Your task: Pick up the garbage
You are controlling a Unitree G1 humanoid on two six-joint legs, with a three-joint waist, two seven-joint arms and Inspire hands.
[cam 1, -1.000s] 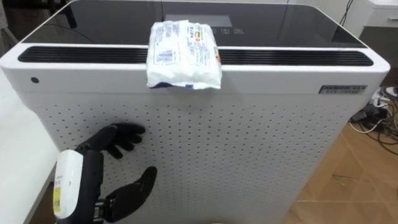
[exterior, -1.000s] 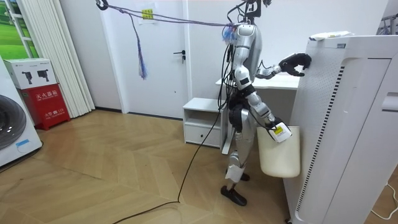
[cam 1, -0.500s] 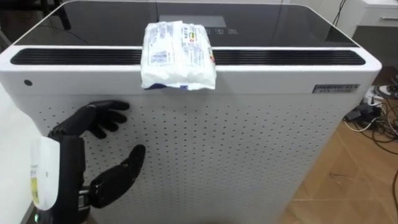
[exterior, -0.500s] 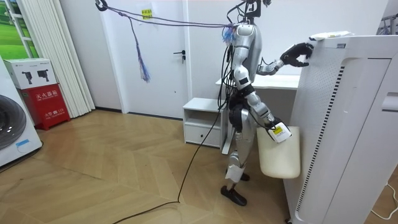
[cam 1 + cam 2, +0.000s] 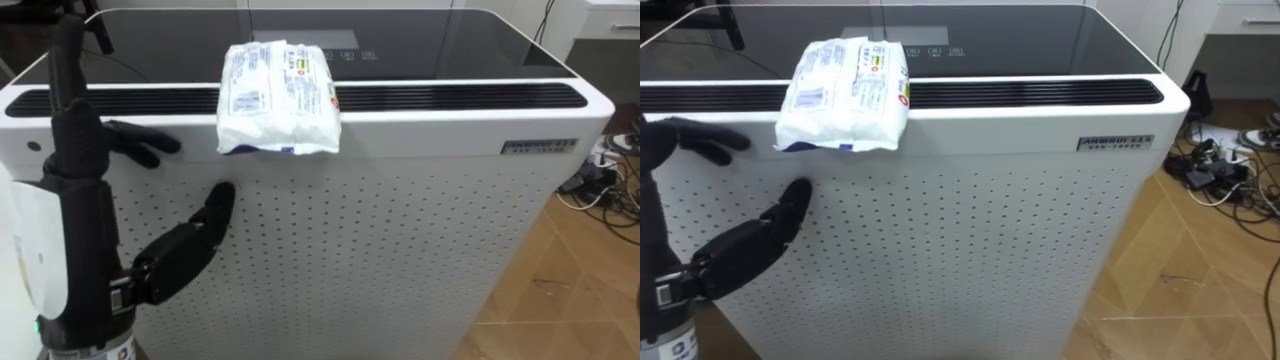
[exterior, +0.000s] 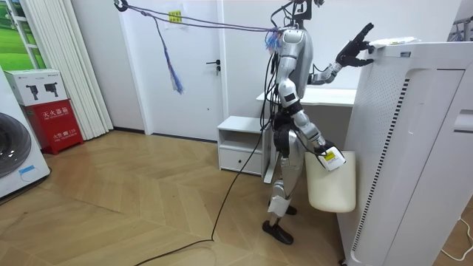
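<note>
A white plastic packet (image 5: pixel 278 95) lies on the front top edge of a big white appliance (image 5: pixel 420 230), overhanging its dark vent strip. My left hand (image 5: pixel 90 150) is raised at the appliance's top left corner, open with fingers spread, a hand's width left of the packet and not touching it. In the right eye view the left hand (image 5: pixel 685 140) sits left of the packet (image 5: pixel 845 92). In the room view I stand facing the appliance (image 6: pixel 414 148), left hand (image 6: pixel 357 43) up by the packet (image 6: pixel 392 42). My right hand (image 6: pixel 324 150) hangs low, holding a white bin (image 6: pixel 331 183) by its rim.
Cables and plugs (image 5: pixel 600 170) lie on the wood floor to the appliance's right. A white desk and a low white cabinet (image 6: pixel 240 144) stand behind me. A washing machine (image 6: pixel 18 159) and a red box (image 6: pixel 59 125) stand at the room view's left.
My left hand has risen from the perforated front panel up to the appliance's top edge, still open. The packet and the bin have stayed put.
</note>
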